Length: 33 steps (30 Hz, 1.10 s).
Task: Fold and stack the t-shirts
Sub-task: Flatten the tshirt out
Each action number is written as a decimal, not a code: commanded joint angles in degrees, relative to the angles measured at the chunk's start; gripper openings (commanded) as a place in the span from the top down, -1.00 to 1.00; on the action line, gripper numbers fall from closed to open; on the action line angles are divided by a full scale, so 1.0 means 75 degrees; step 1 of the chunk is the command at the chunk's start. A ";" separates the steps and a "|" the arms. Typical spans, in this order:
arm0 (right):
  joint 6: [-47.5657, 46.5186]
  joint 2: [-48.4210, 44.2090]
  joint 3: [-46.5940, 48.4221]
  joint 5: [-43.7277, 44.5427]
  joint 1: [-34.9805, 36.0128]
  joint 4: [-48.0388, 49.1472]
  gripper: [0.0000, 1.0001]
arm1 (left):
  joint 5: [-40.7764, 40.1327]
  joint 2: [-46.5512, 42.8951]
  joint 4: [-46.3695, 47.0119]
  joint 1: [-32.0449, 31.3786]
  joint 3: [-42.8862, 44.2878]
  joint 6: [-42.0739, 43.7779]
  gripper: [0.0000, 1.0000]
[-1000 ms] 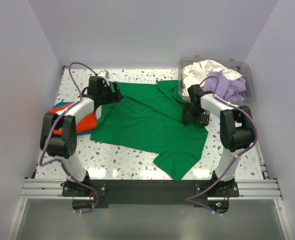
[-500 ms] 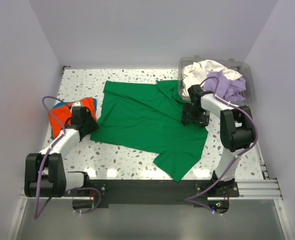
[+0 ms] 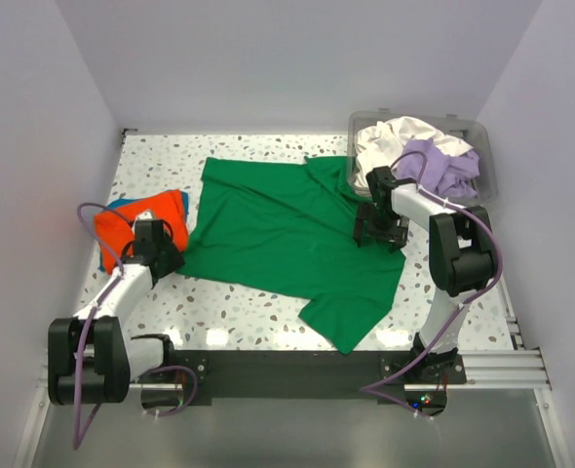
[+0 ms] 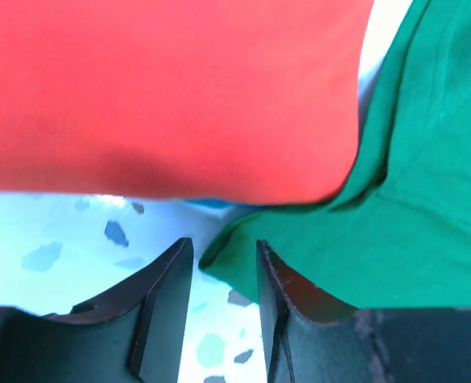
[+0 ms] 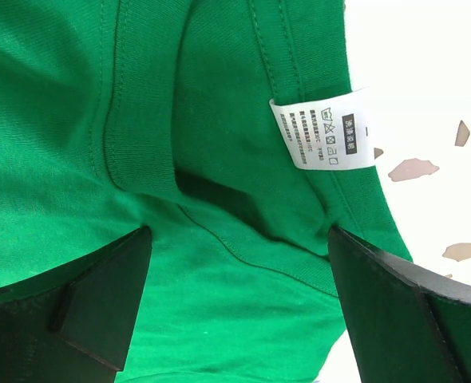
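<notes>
Nearest the arm bases, the lower edge of the green t-shirt (image 3: pixel 351 327) lay unfolded on the speckled table (image 3: pixel 239 297), one flap trailing toward the near edge. The garment was spread nearly flat across the middle of the surface, presumably so that its edges could be reached for folding.

The left gripper (image 4: pixel 223 251) was low over the table at the shirt's left corner. Its jaws were only narrowly parted and clasped nothing, with the green corner lying just ahead of the tips; judged a line-up for pinching that corner.

Just beyond it, the folded orange t-shirt (image 3: pixel 132 222) rested on a blue t-shirt (image 4: pixel 215 204), forming the stack at the left edge, touching the green cloth.

On the right side, the right gripper (image 5: pixel 237 239) was spread wide and released over a green seam beside the white care label (image 5: pixel 323 132).

Farthest, the clear bin (image 3: pixel 484 148) held the white t-shirt (image 3: pixel 395 135) and lavender t-shirt (image 3: pixel 443 166), crumpled and awaiting folding.
</notes>
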 commanded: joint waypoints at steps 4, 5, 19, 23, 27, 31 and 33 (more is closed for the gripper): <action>0.0126 -0.0221 -0.0053 0.0016 -0.0019 -0.0114 -0.90 | 0.0303 -0.0262 -0.0012 0.0038 -0.0256 -0.0108 0.17; 0.0114 -0.0221 -0.0053 0.0016 -0.0030 -0.0126 -0.90 | 0.0315 -0.0238 0.0011 0.0038 -0.0268 -0.0131 0.18; -0.0119 -0.0478 -0.0042 -0.0253 -0.0007 0.0015 -0.89 | 0.0795 0.0325 0.0667 0.0027 -0.0432 -0.0073 0.89; -0.0483 -0.1029 -0.0006 -0.0547 0.0145 -0.0090 -0.85 | 0.0913 0.0348 0.0726 0.0038 -0.0140 0.0043 1.00; -0.0718 -0.1755 -0.0332 -0.0757 0.0648 -0.0547 -0.85 | 0.0983 0.0488 0.0691 0.0027 0.0247 0.0161 1.00; -0.0310 -0.2668 -0.1386 -0.1201 0.1339 -0.0945 -0.79 | 0.0983 0.0582 0.0726 0.0038 0.0365 0.0161 1.00; -0.0063 -0.3359 -0.1984 -0.1517 0.1562 -0.1040 -0.69 | 0.1159 0.0617 0.0738 0.0038 0.0412 0.0196 1.00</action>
